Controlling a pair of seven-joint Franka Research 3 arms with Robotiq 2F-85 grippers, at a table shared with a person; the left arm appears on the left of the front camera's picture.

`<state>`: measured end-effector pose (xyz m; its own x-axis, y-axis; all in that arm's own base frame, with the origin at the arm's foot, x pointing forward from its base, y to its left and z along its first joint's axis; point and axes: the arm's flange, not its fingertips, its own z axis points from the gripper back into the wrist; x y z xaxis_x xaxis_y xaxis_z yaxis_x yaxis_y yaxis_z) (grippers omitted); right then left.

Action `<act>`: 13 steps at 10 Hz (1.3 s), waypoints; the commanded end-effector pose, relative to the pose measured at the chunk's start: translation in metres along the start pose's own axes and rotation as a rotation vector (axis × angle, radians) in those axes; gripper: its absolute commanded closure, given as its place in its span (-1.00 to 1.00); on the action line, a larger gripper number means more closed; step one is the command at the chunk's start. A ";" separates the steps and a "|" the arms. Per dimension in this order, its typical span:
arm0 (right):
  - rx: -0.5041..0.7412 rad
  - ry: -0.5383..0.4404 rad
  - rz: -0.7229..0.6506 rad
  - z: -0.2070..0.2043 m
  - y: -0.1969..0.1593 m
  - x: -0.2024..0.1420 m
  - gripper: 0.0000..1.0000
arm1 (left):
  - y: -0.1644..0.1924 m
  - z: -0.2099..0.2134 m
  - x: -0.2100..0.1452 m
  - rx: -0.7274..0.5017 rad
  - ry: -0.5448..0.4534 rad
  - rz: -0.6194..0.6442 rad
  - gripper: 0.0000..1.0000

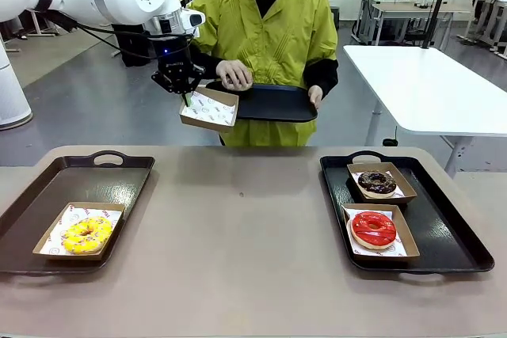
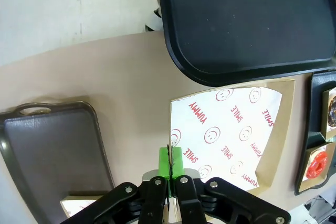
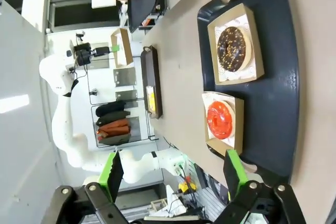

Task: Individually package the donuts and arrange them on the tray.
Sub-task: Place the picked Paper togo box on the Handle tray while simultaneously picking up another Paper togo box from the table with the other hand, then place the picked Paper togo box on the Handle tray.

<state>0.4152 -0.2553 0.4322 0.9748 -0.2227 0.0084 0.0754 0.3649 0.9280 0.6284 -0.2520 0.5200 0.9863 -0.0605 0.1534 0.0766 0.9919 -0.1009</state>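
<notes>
One empty box (image 1: 209, 109) pinched by rim in left gripper (image 1: 186, 98), held aloft beside person's black tray (image 1: 273, 104). Yellow donut (image 1: 87, 234) lies below on left tray (image 1: 111, 172); red donut (image 1: 373, 229) and chocolate donut (image 1: 377, 183) far right, off to the side of right gripper (image 3: 173, 174), jaws wide.

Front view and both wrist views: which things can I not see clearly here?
- Fourth donut: the person's hand on the held tray may cover one; cannot tell.
- Yellow donut, right wrist view: too small, edge-on.
- Empty box, left wrist view: the left gripper hides its pinched edge.
</notes>
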 end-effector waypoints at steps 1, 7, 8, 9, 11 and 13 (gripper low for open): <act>0.014 0.033 -0.005 0.007 -0.005 0.005 -1.00 | 0.001 0.005 -0.003 -0.001 -0.003 -0.003 1.00; 0.014 0.033 -0.005 0.007 -0.005 0.005 -1.00 | 0.001 0.005 -0.003 -0.001 -0.003 -0.003 1.00; 0.014 0.033 -0.005 0.007 -0.005 0.005 -1.00 | 0.001 0.005 -0.003 -0.001 -0.003 -0.003 1.00; 0.014 0.033 -0.005 0.007 -0.005 0.005 -1.00 | 0.001 0.005 -0.003 -0.001 -0.003 -0.003 1.00; 0.014 0.033 -0.005 0.007 -0.005 0.005 -1.00 | 0.001 0.005 -0.003 -0.001 -0.003 -0.003 1.00; 0.014 0.033 -0.005 0.007 -0.005 0.005 -1.00 | 0.001 0.005 -0.003 -0.001 -0.003 -0.003 1.00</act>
<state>0.4180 -0.2615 0.4299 0.9780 -0.2084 -0.0056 0.0802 0.3513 0.9328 0.6275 -0.2524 0.5224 0.9857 -0.0615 0.1567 0.0780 0.9917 -0.1018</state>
